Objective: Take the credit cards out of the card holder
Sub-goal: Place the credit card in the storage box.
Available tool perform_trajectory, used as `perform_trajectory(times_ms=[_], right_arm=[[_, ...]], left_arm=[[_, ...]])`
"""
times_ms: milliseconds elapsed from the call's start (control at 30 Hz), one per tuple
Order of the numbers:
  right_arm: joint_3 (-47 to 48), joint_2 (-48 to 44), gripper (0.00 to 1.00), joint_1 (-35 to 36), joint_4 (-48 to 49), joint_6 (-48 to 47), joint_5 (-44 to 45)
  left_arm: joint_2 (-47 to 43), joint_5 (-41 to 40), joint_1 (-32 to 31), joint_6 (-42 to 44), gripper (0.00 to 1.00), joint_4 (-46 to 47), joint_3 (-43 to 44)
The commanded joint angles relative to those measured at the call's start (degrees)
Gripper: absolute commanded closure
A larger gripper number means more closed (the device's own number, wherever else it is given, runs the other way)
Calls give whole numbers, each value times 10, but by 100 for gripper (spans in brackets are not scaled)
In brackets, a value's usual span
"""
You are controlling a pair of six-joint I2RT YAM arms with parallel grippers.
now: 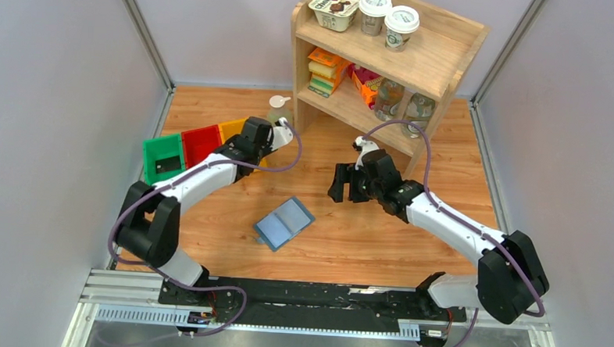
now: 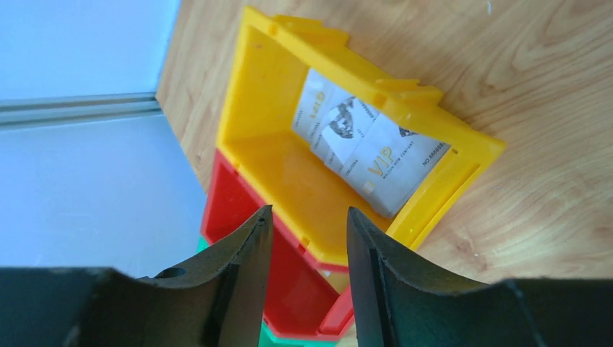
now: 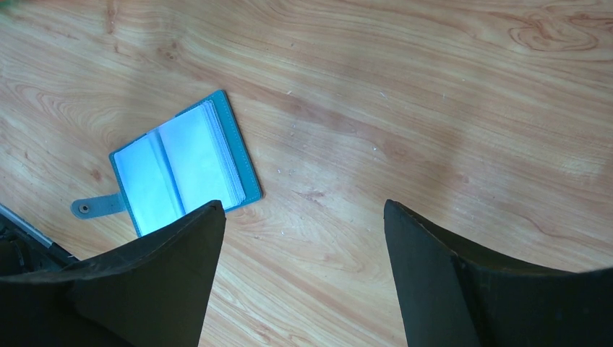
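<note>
Hovering over yellow bin [image 2: 347, 66] with left gripper [image 2: 307, 217] part-open, gripping nothing. Saw grey-white card [image 2: 369, 144] lying in bin, 1 o'clock of jaws. Had right gripper [image 3: 303, 206] wide open, empty. Found card holder [image 1: 284, 223] open on table [image 1: 363, 246], 8 o'clock of right gripper, visible pockets bare. Judged task nearly done.

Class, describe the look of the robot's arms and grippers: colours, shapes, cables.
The left arm and right arm have white links, bulky black joints and a looping purple cable each. The left gripper and right gripper have black tapering fingers.
</note>
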Motion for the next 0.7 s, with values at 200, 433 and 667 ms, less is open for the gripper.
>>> perform_trajectory(times_ms=[200, 433, 667], right_arm=[[35, 36, 17, -2, 25, 4, -40], [70, 83, 18, 14, 12, 7, -60], [107, 136, 27, 54, -15, 2, -54]], left_arm=[[-162, 63, 1, -338, 46, -147, 45], [-266, 203, 0, -613, 46, -230, -44], [-345, 277, -11, -756, 46, -260, -200]])
